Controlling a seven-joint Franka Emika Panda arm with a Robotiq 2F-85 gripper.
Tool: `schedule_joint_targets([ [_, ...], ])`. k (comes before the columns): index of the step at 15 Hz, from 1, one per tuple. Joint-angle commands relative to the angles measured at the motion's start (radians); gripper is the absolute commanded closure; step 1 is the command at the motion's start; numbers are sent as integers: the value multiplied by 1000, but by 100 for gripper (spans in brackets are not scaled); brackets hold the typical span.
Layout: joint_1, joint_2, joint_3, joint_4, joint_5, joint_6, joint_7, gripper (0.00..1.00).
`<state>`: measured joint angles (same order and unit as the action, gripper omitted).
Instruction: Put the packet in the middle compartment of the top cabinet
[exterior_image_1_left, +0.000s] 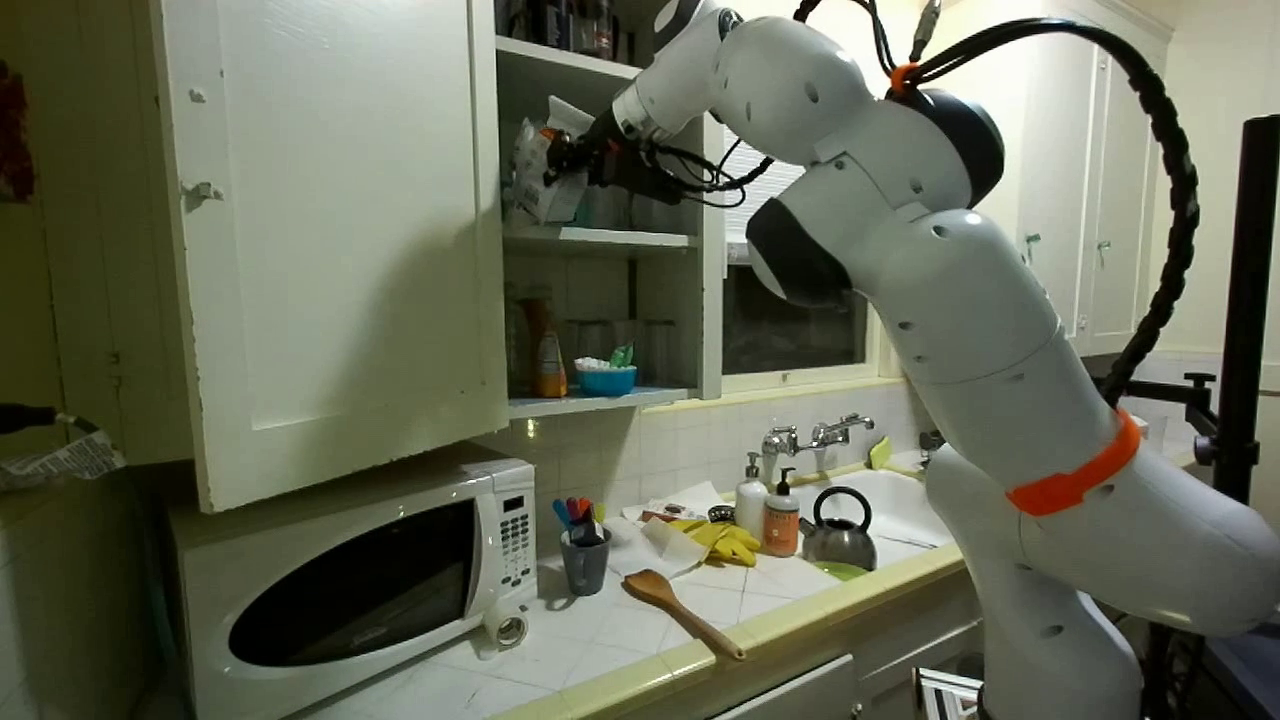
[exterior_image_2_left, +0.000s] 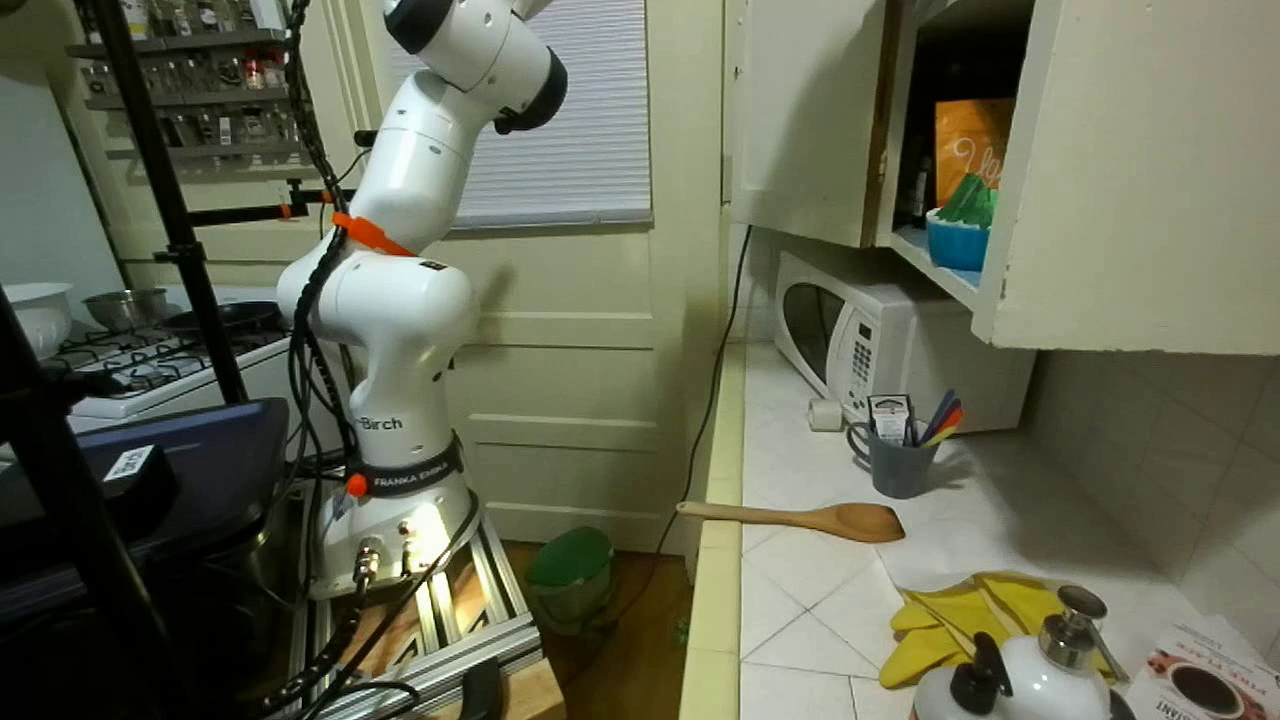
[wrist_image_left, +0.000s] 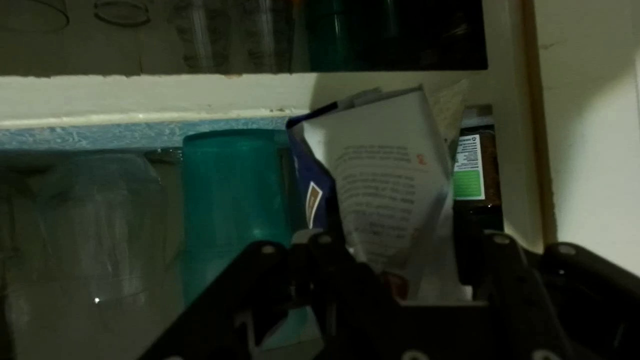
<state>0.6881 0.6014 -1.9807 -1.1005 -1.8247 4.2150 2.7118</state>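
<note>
From where I stand, the packet (exterior_image_1_left: 540, 195) looks like a white bag, bent & bumpy, w/ lots of tiny print on one face, too blurry to read. In the wrist view, which is upside down, it also has a dark blue side w/ a small brown patch in a white frame, plus a bit of red by the gripper (wrist_image_left: 402, 245).

The jaws are clamped on the packet. They stand apart, abt as wide as the bag, b/c it fills the gap btwn them. The black fingers (wrist_image_left: 330, 257) touch its L & R sides.

The packet is inside the mid compartment (exterior_image_1_left: 670, 240) of the top cabinet (exterior_image_1_left: 711, 300), at the L end near the open door (exterior_image_1_left: 340, 220). It's low by the shelf (exterior_image_1_left: 600, 236); can't tell if it touches.

A teal cup (wrist_image_left: 230, 190) is just R of it, a bit farther in. A dark jar (wrist_image_left: 472, 165) w/ a green & white label shows just L, by the door. A blue bowl (exterior_image_1_left: 606, 380) sits one shelf down. The white arm (exterior_image_1_left: 990, 290) reaches in from the R.
</note>
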Motion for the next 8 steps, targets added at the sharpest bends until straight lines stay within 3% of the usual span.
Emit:
schedule_joint_targets([
  [1,-68,27,-12,64,34,18,59,74],
  [8,-122,89,-13,47,132,-7,59,74],
])
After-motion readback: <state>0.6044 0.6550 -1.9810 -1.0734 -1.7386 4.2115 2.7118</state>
